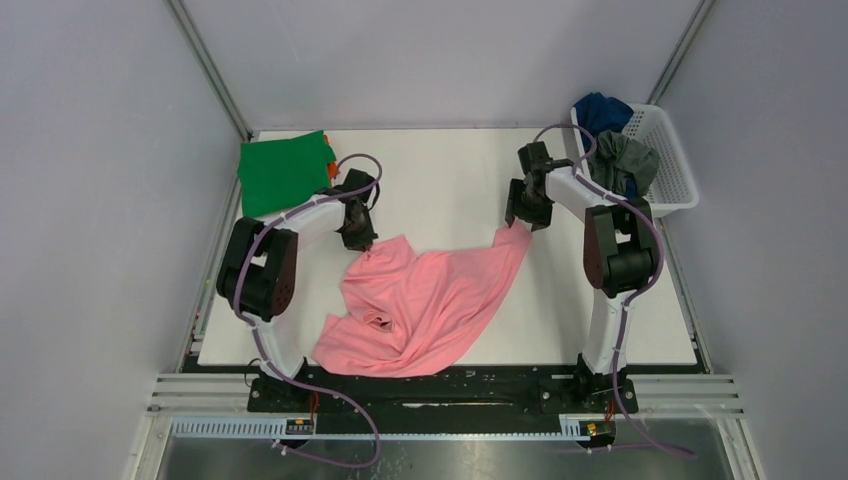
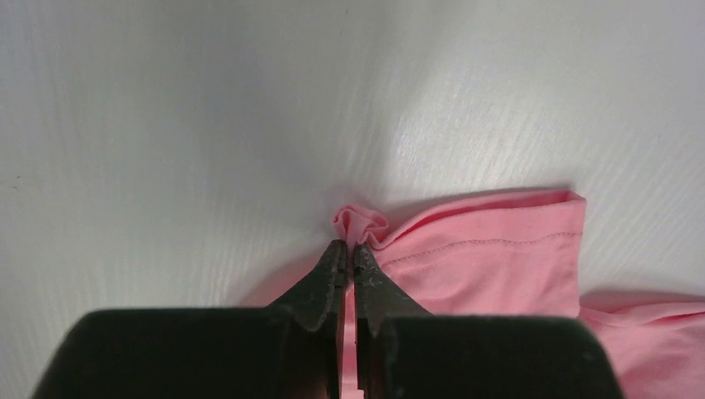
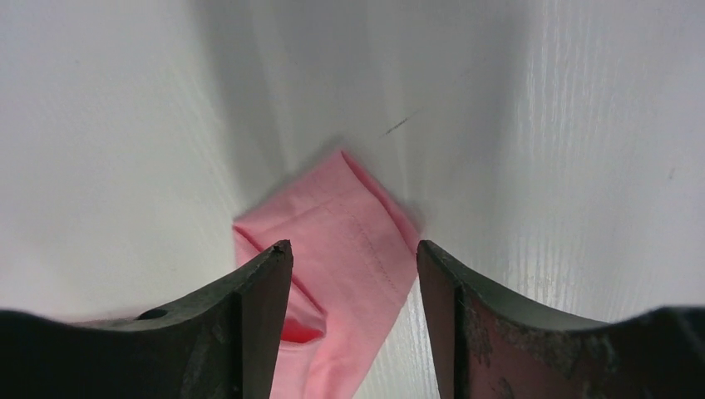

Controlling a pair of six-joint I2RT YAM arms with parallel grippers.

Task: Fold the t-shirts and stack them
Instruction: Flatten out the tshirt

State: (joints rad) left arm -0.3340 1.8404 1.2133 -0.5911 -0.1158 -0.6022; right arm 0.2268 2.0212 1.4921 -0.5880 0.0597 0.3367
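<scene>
The light pink t-shirt (image 1: 420, 305) lies crumpled across the middle of the white table. My left gripper (image 1: 360, 236) is shut on its upper left edge; the left wrist view shows the tips (image 2: 350, 249) pinching a bunched bit of pink cloth (image 2: 482, 249). My right gripper (image 1: 522, 218) is open just above the shirt's upper right corner; that hemmed corner (image 3: 349, 241) lies between the spread fingers. A folded bright green t-shirt (image 1: 283, 172) lies at the back left with a bit of orange cloth (image 1: 331, 166) at its right edge. Dark blue (image 1: 600, 110) and grey (image 1: 628, 160) t-shirts sit in the basket.
A white lattice basket (image 1: 672, 165) stands at the table's back right corner, close to the right arm. Grey walls enclose the table on the left, back and right. A black rail runs along the near edge.
</scene>
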